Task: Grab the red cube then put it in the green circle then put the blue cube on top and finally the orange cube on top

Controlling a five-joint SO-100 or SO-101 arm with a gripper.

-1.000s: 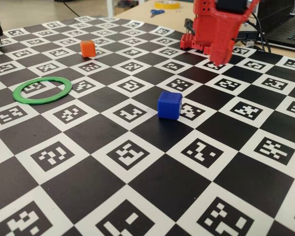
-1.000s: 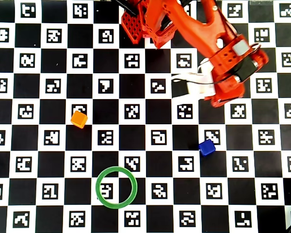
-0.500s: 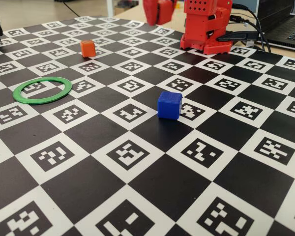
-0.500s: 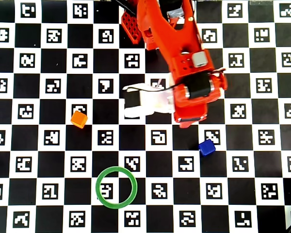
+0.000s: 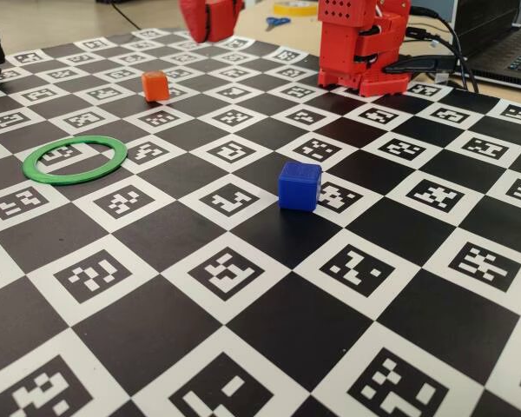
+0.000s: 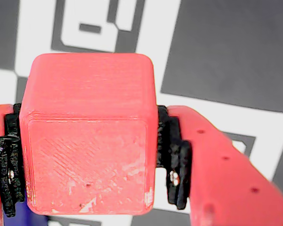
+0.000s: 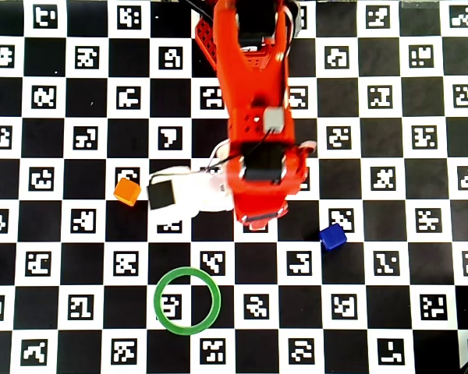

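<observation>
No readable writing showed, only coded markers on the checkered surface [image 7: 421, 156], above which the gripper [image 6: 92, 155] clenched the red cube [image 6: 87, 132] squarely, the ring [image 7: 157, 305] below-left, the blue cube [image 7: 332, 236] right, the orange cube [image 7: 126, 191] left overhead.

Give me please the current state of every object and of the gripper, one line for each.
red cube: clamped between the gripper fingers, off the board.
gripper: shut on the red cube.
green circle: flat on the board, nothing inside.
blue cube: resting on the board, untouched.
orange cube: resting on the board, untouched.
</observation>
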